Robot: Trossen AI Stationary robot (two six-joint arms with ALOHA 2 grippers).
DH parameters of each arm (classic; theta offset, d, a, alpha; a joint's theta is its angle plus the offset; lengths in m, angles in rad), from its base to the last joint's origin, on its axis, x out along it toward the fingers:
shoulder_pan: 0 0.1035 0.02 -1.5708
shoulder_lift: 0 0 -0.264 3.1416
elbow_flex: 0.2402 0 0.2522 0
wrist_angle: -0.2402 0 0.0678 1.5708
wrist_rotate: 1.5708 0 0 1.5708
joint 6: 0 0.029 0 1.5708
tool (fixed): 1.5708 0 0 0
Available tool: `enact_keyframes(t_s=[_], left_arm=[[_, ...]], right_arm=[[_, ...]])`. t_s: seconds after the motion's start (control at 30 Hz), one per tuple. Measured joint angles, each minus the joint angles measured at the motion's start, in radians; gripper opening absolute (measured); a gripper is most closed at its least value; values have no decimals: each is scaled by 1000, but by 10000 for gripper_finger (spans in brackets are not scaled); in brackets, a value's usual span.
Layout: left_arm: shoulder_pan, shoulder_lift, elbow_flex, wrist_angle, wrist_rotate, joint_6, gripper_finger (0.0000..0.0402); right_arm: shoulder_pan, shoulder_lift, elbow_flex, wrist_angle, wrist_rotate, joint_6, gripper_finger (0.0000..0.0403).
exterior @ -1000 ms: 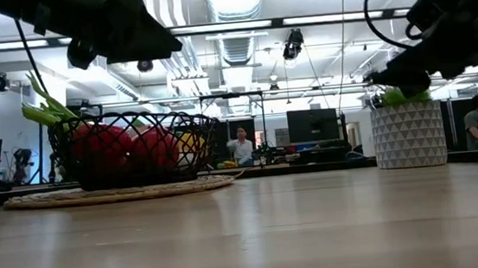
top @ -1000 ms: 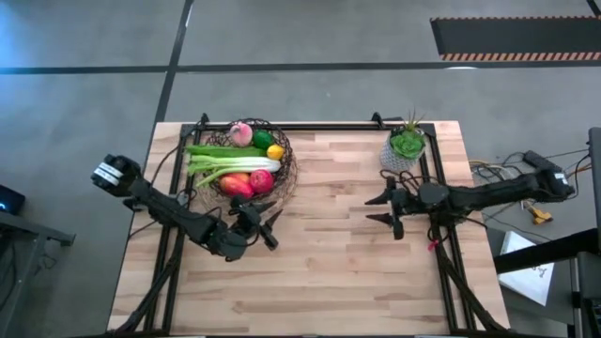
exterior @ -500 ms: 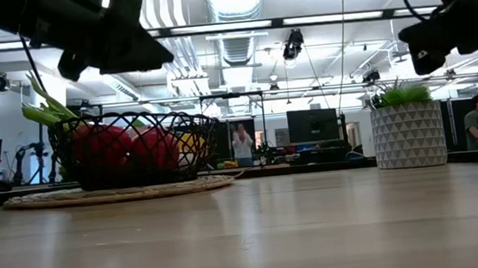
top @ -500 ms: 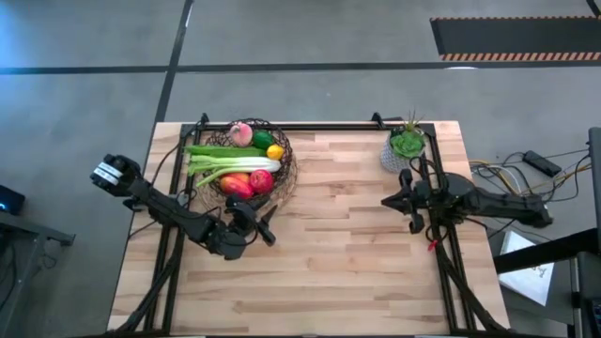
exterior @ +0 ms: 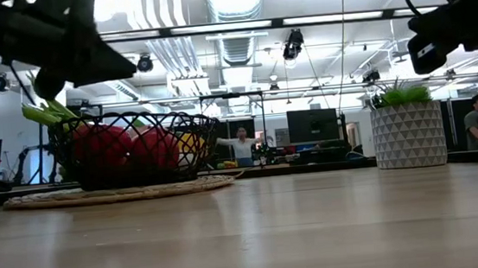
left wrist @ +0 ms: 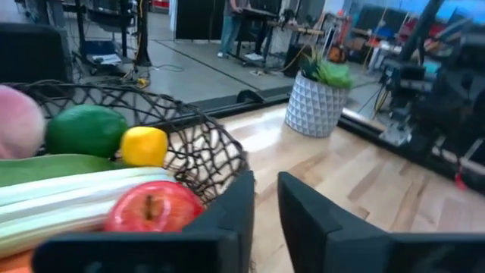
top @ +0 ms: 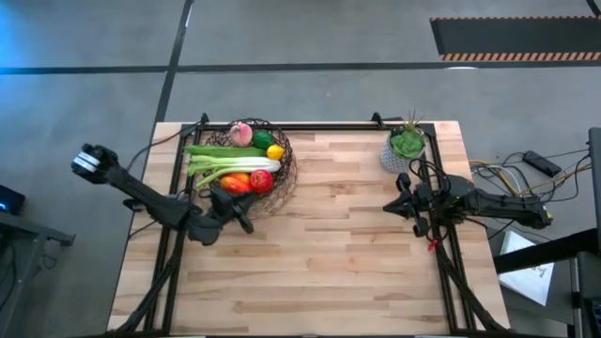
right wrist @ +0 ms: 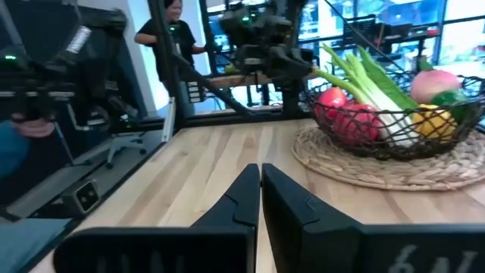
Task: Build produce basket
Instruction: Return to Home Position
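The dark wire basket (top: 287, 175) stands on a round woven mat (exterior: 118, 193) at the table's far left. It holds the produce: a pink peach (top: 241, 133), a lime (top: 262, 140), a lemon (top: 274, 151), a pale celery stalk (top: 230, 165), a red apple (left wrist: 151, 216) and a red-orange mango (top: 235, 184). My left gripper (top: 246, 218) hovers just off the basket's near side, its fingers (left wrist: 295, 208) a narrow gap apart with nothing between them. By the table's right edge, my right gripper (top: 406, 208) is shut and empty (right wrist: 260, 182).
A small green plant in a white patterned pot (top: 407, 145) stands at the far right, just beyond my right gripper. Black rails (top: 310, 126) run along the table's edges. Bare wood (top: 329, 253) fills the middle and near part. People stand in the room behind.
My left gripper has drawn back toward the table's left edge, along the basket's near side, and its fingers have come nearly together. My right gripper has pulled back toward the right edge and has shut on nothing. The basket and the produce have not moved.
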Motion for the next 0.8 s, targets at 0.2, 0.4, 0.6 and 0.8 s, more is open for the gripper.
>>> enact_keyframes(t_s=[0.2, 0.4, 0.6, 0.8], left_arm=[[0, -232, -135, 1, 20, 7, 3], [2, -480, -279, 0, 85, 32, 1], [14, -729, -377, 1, 152, 165, 0], [42, -975, -381, -23, 273, 375, 0]], right_arm=[[0, 1, -1, 1, -11, 5, 9], [0, 2, -1, 0, -11, 3, 9], [0, 2, -2, 0, -11, -6, 9], [0, 2, -2, -1, -11, -14, 9]])
